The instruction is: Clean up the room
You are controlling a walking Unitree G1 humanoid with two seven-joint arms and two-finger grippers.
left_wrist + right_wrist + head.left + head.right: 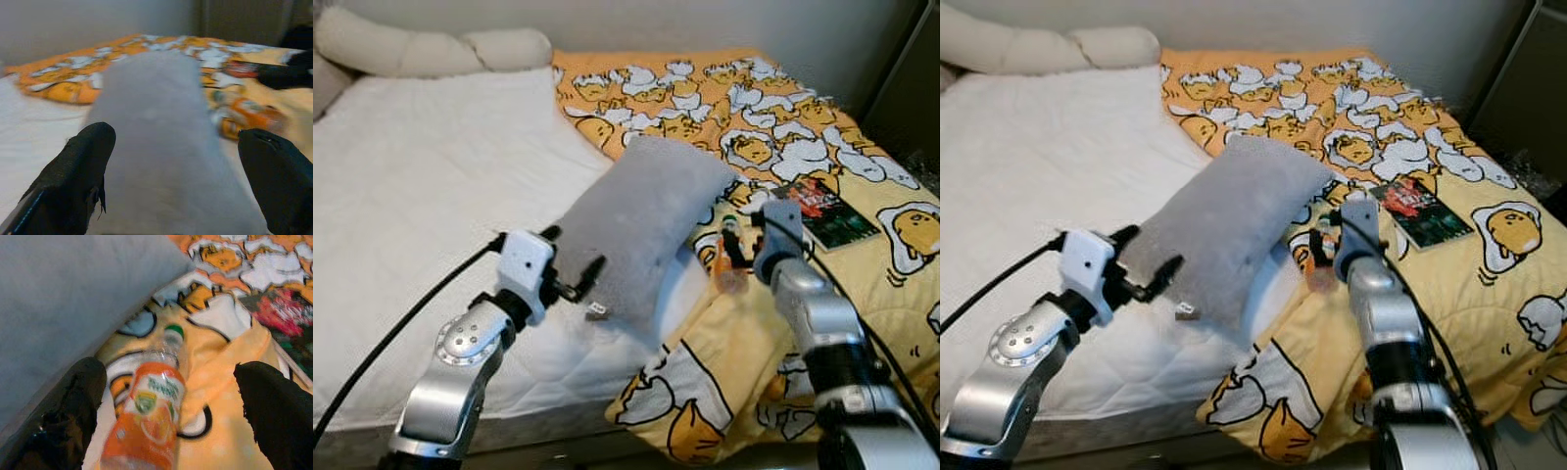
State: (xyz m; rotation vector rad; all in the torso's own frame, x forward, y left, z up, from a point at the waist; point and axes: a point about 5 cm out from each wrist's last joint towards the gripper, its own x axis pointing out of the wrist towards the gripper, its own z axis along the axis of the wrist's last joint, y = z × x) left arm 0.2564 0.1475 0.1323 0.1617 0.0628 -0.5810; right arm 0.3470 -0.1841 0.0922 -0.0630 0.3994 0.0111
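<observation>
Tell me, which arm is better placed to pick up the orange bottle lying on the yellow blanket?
Right. The right gripper, fingers open, already straddles the orange bottle on the blanket. The left gripper is open at the grey pillow's near end, with the pillow between it and the bottle.

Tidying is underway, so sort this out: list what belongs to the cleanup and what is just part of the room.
Cleanup:
pillow, before the open left gripper
bottle, between the open right gripper's fingers
book on the blanket

Room:
blanket
mattress
bolster
</observation>
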